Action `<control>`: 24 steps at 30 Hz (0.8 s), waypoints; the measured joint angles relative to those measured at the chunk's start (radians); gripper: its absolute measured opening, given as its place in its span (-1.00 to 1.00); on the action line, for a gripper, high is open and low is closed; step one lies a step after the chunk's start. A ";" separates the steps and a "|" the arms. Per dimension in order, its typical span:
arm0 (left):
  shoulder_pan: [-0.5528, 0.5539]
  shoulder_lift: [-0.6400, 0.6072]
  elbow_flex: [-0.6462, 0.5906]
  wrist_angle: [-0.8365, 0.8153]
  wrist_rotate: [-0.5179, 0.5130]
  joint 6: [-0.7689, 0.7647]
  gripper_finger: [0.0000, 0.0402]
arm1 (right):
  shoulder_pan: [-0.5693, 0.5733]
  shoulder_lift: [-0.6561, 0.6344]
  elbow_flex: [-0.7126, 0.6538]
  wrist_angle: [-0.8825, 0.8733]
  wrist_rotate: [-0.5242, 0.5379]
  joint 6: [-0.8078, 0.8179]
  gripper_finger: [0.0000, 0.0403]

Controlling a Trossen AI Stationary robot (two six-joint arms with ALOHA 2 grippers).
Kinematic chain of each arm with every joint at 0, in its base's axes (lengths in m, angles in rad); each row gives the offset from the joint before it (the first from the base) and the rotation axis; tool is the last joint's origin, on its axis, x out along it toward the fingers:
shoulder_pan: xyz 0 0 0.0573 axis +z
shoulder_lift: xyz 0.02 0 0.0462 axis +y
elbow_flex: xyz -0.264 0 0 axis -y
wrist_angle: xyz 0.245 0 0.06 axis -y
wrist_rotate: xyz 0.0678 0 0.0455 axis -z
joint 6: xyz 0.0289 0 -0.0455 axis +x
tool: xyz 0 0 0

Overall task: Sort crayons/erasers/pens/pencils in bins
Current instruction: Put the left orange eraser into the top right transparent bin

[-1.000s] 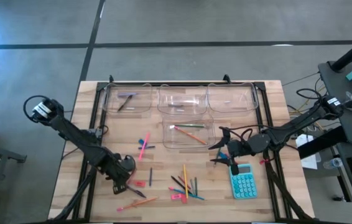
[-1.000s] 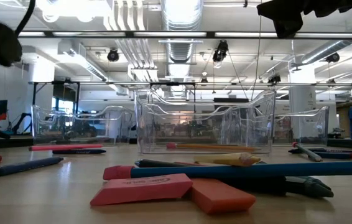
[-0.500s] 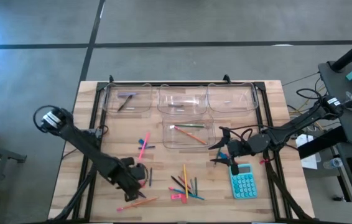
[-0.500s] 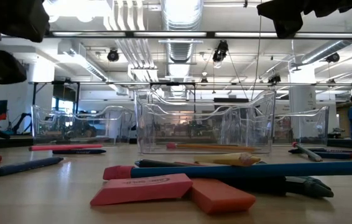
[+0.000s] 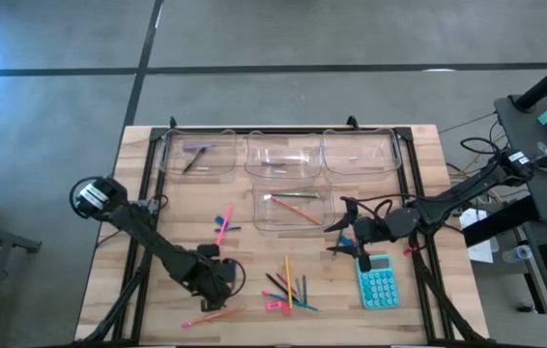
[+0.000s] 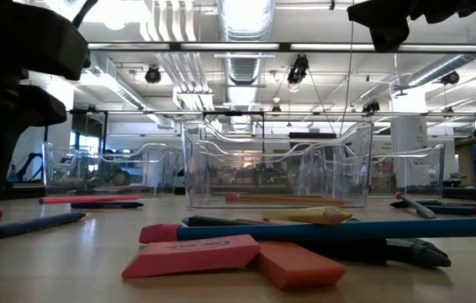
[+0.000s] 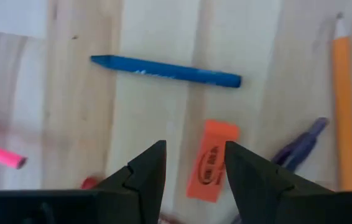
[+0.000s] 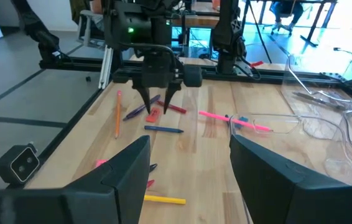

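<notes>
An orange eraser [image 7: 211, 160] lay flat on the wooden table [image 5: 418, 193], near its front left part, just ahead of the left gripper [image 7: 194, 163]. A blue crayon [image 7: 165, 70] lay crosswise beyond it, a purple pen [image 7: 301, 145] slanted beside it, and an orange pencil [image 7: 344, 99] ran alongside further out. The left gripper hung low over this cluster with its fingers [image 7: 143, 169] parted and nothing between them, the gap lined up roughly on the eraser, probably so it could drop straight onto that piece. In the right wrist view the same gripper [image 8: 158, 93] pointed down just above the table, tips spread over the red-orange block [image 8: 153, 115].

More sticks lay scattered mid-table, front of centre: pencils [image 5: 288, 280] and dark pens in a loose heap. Behind them stood four clear bins: three in a row [image 5: 244, 145] along the far edge and a fourth [image 5: 259, 208] in front of the middle one. The fourth held pencils; the far left one held a couple of dark pens, so sorting was partly done.

The right gripper [image 5: 349, 240] waited near the teal calculator [image 5: 380, 283], beside the front bin, its fingers [image 8: 123, 171] wide apart and empty, likely parked clear of the left arm's work.
</notes>
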 joint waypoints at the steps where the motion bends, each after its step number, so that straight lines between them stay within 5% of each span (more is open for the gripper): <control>1: 0.000 0.000 0.000 -0.004 -0.004 0.000 -0.27 | 0.000 0.000 0.000 0.000 0.000 0.000 0.04; 24: -0.008 0.003 -0.072 0.126 0.045 -0.037 -0.27 | 0.000 0.000 0.000 -0.001 0.000 -0.007 0.04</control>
